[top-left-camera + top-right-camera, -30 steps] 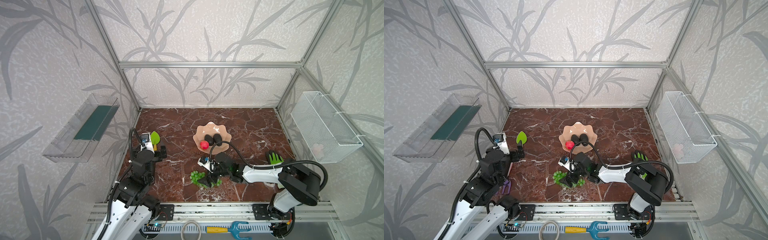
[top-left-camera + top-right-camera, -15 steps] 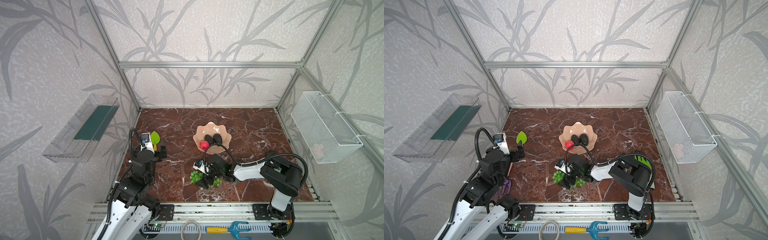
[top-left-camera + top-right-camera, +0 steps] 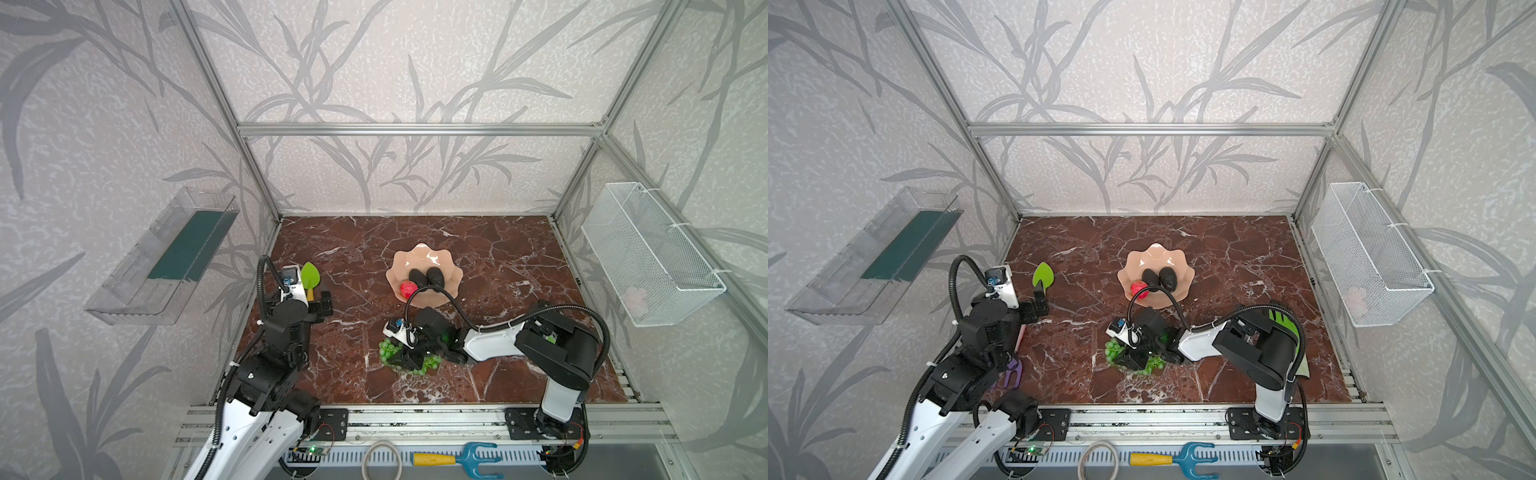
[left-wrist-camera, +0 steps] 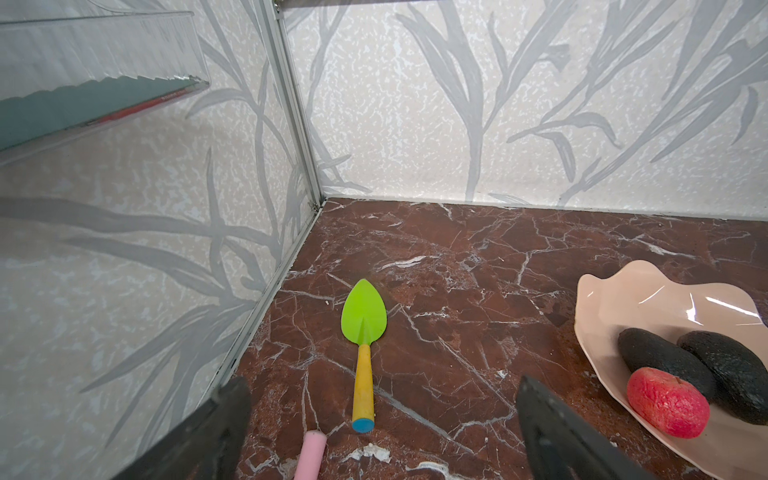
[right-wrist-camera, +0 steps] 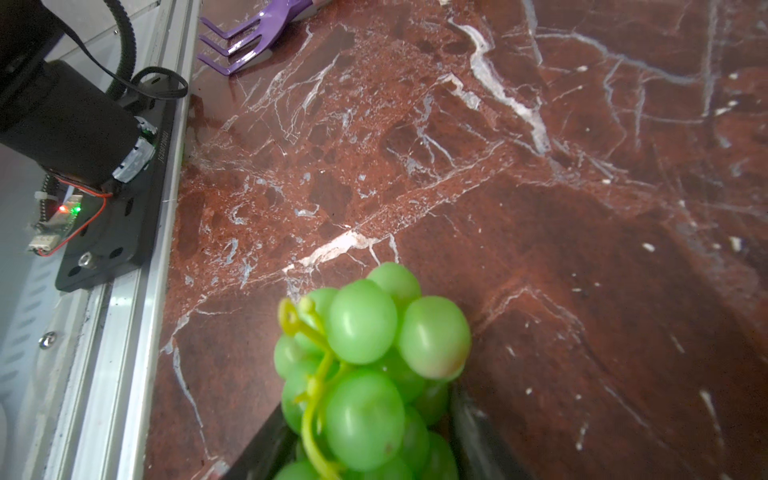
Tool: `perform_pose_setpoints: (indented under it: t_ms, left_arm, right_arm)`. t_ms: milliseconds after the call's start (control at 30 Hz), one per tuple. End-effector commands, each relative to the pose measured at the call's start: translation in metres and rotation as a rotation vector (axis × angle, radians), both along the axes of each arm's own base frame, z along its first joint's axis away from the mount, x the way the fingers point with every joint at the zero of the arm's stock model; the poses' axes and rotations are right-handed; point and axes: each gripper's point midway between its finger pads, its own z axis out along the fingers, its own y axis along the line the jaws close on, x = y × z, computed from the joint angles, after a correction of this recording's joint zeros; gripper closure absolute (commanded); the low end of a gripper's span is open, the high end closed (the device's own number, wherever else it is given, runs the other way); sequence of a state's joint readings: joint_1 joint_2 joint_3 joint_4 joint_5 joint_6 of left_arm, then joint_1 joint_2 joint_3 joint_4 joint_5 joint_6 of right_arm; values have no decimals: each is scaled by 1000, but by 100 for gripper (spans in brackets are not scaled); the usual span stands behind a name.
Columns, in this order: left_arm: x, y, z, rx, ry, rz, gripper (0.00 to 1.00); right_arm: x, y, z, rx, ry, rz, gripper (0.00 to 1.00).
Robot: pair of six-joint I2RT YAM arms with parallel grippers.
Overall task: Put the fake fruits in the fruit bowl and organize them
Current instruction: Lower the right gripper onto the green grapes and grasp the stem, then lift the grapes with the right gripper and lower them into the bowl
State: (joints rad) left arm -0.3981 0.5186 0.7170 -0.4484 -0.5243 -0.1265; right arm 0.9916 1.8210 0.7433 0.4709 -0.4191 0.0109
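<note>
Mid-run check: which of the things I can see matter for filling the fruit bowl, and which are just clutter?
For the job: fruit bowl; two avocados and red fruit, already in it; grapes, in the right claw.
Lying about: green spade, purple rake, green glove, wire basket, blue rake.

Robot test cell in a lab, not a lived-in room. Boxed in by aluminium profile frame (image 3: 419, 129), panels covered in grey leaf-print wallpaper (image 3: 415, 174). Marble-look tabletop (image 3: 498, 257) ending at a slotted rail (image 3: 415, 417) with black mounting plates (image 3: 334, 424) bolted on. Bare circuit board (image 5: 58, 218) with lit red and green LEDs, loose wiring beside it. Wire mesh basket (image 3: 648, 253) and clear plastic tray (image 3: 137, 286) hung on side walls. Toy garden tools as props: spade (image 4: 363, 320), purple fork (image 5: 257, 29).
</note>
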Motion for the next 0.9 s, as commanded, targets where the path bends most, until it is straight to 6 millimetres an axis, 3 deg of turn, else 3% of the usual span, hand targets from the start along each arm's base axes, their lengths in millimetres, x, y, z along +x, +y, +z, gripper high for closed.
perform_pose_setpoints:
  t_ms: [0, 267, 600, 867]
  left_arm:
    - [0, 2, -5, 14, 11, 8, 0]
    - [0, 2, -4, 11, 10, 6, 0]
    - [0, 1, -5, 5, 10, 0, 0]
    - [0, 0, -5, 1, 10, -2, 0]
  right_arm:
    - [2, -3, 6, 6, -19, -29, 51]
    - [10, -8, 28, 54, -31, -107, 60]
    - [29, -19, 108, 123, -88, -237, 64]
    - [56, -37, 170, 158, -141, -352, 64]
